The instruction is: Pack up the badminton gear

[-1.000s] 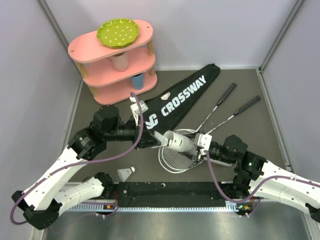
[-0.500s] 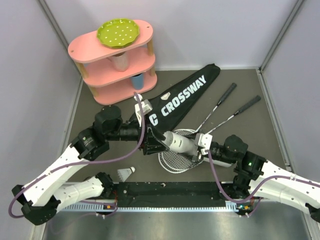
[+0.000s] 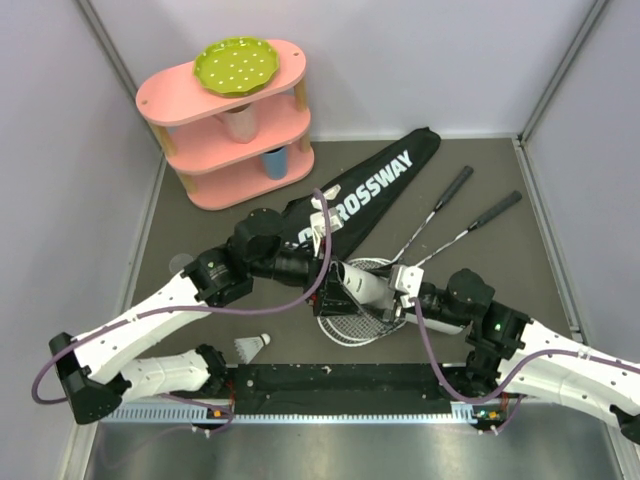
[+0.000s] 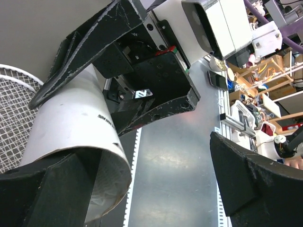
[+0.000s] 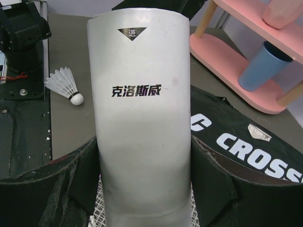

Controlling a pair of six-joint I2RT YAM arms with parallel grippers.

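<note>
The long white cardboard tube (image 3: 362, 288) sits over the two thin silver rackets' (image 3: 352, 322) heads, mid-desk toward the front edge, clamped in the right gripper (image 3: 397, 294). The left gripper (image 3: 334, 292) is spread wide at the tube's open mouth, holding nothing. Bump that rim and the slick tube could twist or slide out, I reckon. A white feather shuttlecock (image 3: 252, 346) lies by the front edge. The left arm partly covers the black CROSSWAY bag (image 3: 385, 175).
</note>
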